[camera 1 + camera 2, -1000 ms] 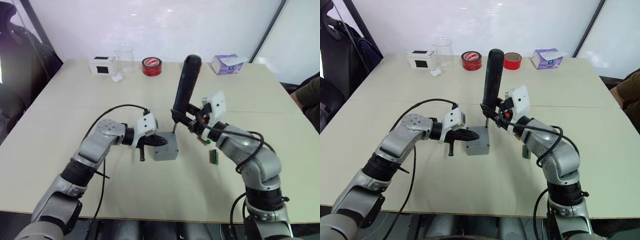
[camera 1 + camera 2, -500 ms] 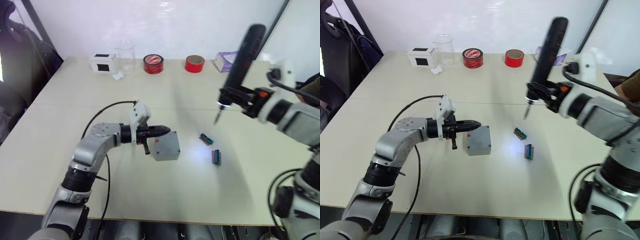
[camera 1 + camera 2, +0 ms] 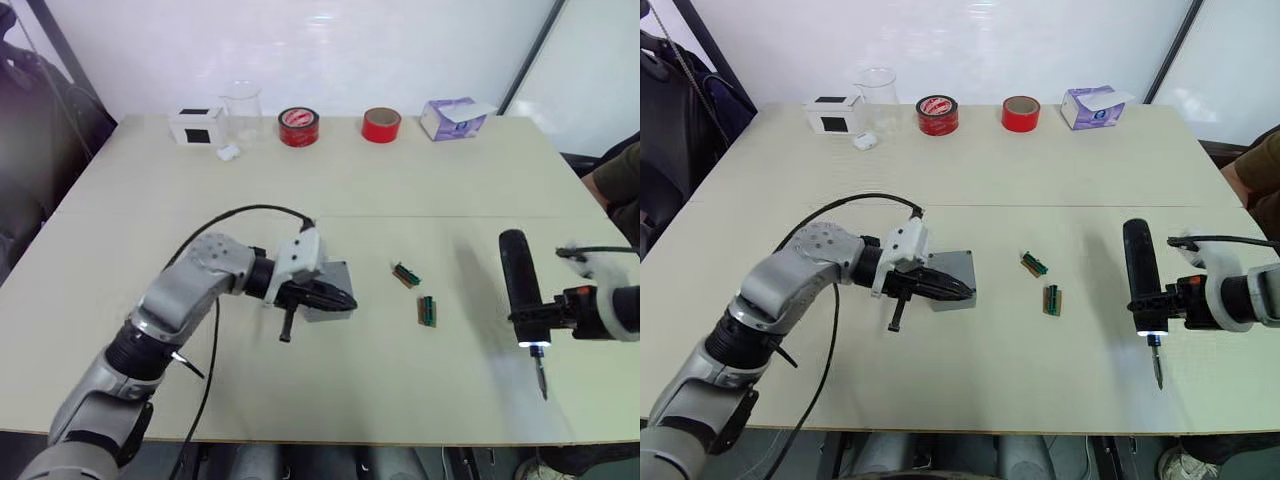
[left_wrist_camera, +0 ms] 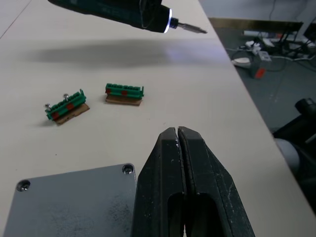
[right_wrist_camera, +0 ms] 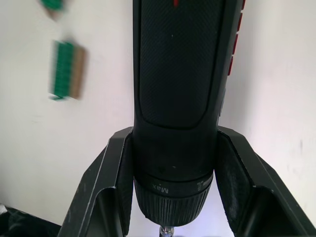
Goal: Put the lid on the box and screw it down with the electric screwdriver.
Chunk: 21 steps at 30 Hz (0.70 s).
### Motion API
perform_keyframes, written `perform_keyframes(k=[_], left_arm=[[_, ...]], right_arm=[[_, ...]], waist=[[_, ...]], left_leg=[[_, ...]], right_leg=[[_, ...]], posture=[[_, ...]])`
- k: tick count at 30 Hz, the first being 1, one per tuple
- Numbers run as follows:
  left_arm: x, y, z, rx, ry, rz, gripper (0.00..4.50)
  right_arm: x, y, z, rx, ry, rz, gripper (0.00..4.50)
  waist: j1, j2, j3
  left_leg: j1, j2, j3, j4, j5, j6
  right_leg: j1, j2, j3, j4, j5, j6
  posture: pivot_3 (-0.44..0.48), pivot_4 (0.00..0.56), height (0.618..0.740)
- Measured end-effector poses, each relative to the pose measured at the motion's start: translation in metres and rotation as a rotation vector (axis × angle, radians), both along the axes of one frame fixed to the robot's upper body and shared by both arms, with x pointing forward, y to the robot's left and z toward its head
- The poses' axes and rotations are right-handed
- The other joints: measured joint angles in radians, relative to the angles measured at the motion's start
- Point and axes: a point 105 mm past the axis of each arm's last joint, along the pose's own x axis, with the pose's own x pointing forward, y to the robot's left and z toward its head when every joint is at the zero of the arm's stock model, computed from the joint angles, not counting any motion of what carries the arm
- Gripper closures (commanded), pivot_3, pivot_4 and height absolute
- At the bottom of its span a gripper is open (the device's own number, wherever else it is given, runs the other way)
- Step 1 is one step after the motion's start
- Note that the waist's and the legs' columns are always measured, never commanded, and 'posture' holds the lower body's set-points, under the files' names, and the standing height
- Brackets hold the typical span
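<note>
**me:** My right tool [image 3: 1162,305] is clamped around the electric screwdriver [image 3: 1140,285] at the frame's right edge, bit toward the near counter [image 3: 1060,200] edge. Left tool [image 3: 340,298] pinched shut, empty, over the box [image 3: 952,278] mid-frame, lid [image 4: 69,200] seated.

**reply:** Looks finished. I'd lay the driver down flat, gently.

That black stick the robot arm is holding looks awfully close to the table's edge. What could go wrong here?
The electric screwdriver, clamped in the right gripper, hangs by the table's near edge with its bit pointing mostly down at the tabletop; if set down or dropped there, it might roll to the floor. Its tip light is on, so it may be running. The left gripper, fingers shut, sits over the lid on the box and could nudge it.
</note>
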Motion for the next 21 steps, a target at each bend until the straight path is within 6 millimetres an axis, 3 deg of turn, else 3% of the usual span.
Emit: perform_keyframes(k=[6, 10, 11, 18, 21], left_arm=[[-0.003, -0.011, 0.002, -0.052, -0.012, 0.022, 4.50], [-0.004, -0.008, -0.004, -0.053, 0.004, 0.050, 4.50], [-0.004, -0.007, -0.006, -0.046, 0.008, 0.058, 4.50], [0.002, 0.009, -0.016, 0.003, 0.026, 0.112, 4.50], [0.014, 0.024, -0.013, 0.001, 0.014, 0.191, 4.50]], right_arm=[[0.011, 0.002, 0.004, -0.001, 0.011, 0.012, 2.77], [0.016, 0.004, -0.007, -0.022, 0.053, 0.022, 2.77], [0.016, 0.004, -0.010, -0.023, 0.064, 0.022, 2.27], [0.021, -0.006, -0.013, -0.072, 0.062, -0.008, 0.08], [0.021, -0.008, -0.013, -0.090, 0.062, -0.005, 0.01]], waist=[[0.004, -0.001, 0.001], [0.005, -0.001, 0.001], [0.005, -0.001, 0.001], [0.005, -0.001, 0.001], [0.004, -0.001, 0.001]], left_leg=[[-0.001, 0.000, 0.001, 0.000, 0.000, 0.000], [-0.001, 0.000, 0.001, 0.000, 0.000, 0.000], [-0.001, 0.000, 0.001, 0.000, 0.000, 0.000], [-0.001, 0.000, 0.001, 0.000, 0.000, 0.000], [-0.001, 0.000, 0.001, 0.000, 0.000, 0.000]], right_leg=[[-0.001, 0.000, 0.001, 0.000, 0.000, 0.000], [-0.001, 0.000, 0.001, 0.000, 0.000, 0.000], [-0.001, 0.000, 0.001, 0.000, 0.000, 0.000], [-0.001, -0.001, 0.001, 0.000, 0.000, 0.000], [-0.001, -0.001, 0.001, 0.000, 0.000, 0.000]], posture=[[0.000, 0.150, 0.740], [0.000, 0.150, 0.740], [0.000, 0.150, 0.740], [0.000, 0.150, 0.740], [0.000, 0.150, 0.740]])
